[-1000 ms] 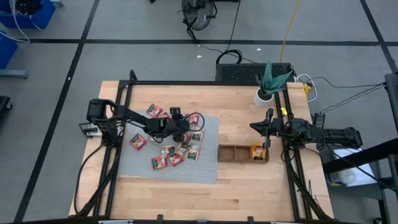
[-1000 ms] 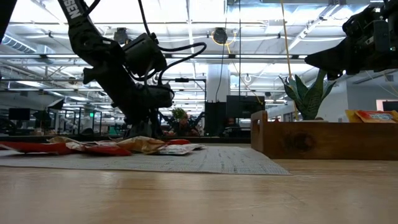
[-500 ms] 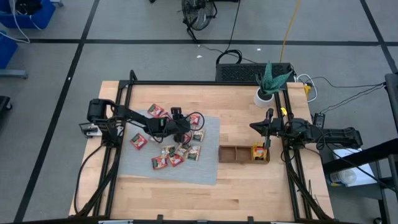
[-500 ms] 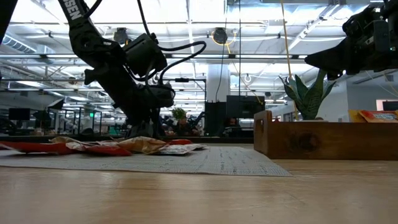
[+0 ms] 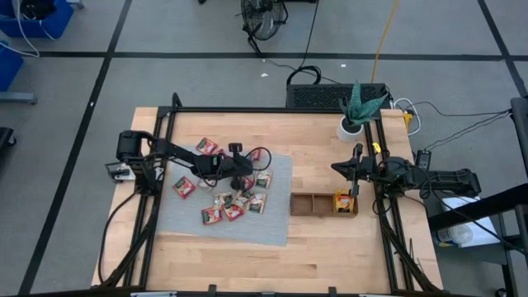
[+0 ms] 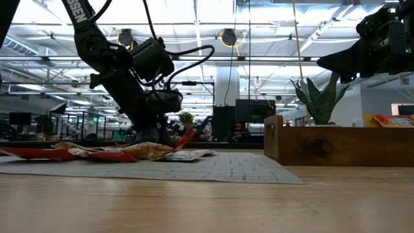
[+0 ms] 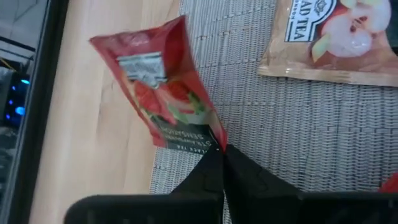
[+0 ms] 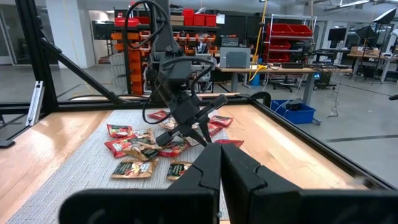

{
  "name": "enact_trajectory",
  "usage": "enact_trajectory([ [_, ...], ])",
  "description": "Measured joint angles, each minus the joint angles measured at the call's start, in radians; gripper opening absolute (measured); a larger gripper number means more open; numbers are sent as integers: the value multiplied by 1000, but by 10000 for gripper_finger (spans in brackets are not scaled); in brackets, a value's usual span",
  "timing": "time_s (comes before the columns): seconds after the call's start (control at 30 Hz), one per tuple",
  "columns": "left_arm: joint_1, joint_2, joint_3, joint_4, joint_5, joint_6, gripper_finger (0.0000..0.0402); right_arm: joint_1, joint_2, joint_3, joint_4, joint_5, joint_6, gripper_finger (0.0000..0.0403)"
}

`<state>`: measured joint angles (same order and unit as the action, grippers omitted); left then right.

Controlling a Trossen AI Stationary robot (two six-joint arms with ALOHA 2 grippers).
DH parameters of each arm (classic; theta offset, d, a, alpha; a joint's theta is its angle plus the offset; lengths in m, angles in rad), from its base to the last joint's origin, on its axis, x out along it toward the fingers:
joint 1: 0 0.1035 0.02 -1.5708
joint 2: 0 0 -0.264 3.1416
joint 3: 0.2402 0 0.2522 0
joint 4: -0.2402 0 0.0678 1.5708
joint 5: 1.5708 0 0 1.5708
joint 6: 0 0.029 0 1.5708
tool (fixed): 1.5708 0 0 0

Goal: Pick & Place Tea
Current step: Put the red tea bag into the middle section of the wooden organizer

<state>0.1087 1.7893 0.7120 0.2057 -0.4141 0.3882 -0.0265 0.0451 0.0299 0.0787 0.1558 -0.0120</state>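
One red tea sachet (image 7: 165,93) pinched by a corner between the left gripper's (image 7: 222,151) fingers, over the far edge of the grey mat (image 5: 173,214); its long axis runs slantwise away from the fingertips, tilted up off the mat. Other sachets (image 5: 233,204) lie scattered flat. Right gripper (image 8: 221,149) pressed together, empty, above the wooden tray (image 5: 312,203).

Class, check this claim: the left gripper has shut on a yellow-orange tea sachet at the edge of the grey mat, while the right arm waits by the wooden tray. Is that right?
Not quite. The sachet pinched in the left gripper is red, not yellow-orange, as the left wrist view shows. The rest holds: it is at the edge of the grey mat, and the right gripper waits by the wooden tray.
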Motion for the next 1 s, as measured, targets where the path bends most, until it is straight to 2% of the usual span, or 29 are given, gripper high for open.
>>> enact_trajectory([
  [0.13,-24,-7,0,10,-63,67,3,0,0,0,0,0,0,0],
  [0.3,-77,-63,-2,-9,-221,204,2,0,0,0,0,0,0,0],
  [0.5,-166,-150,3,29,-363,665,1,0,0,0,0,0,0,0],
  [0.67,-204,-159,54,68,-556,917,1,0,0,0,0,0,0,0],
  [0.83,-241,-146,82,134,-682,1203,1,0,0,0,0,0,0,0],
  [0.9,-247,-146,84,169,-690,1308,1,0,0,0,1,0,0,0],
  [1.0,-247,-146,84,205,-659,1384,1,0,0,0,3,0,0,0],
])
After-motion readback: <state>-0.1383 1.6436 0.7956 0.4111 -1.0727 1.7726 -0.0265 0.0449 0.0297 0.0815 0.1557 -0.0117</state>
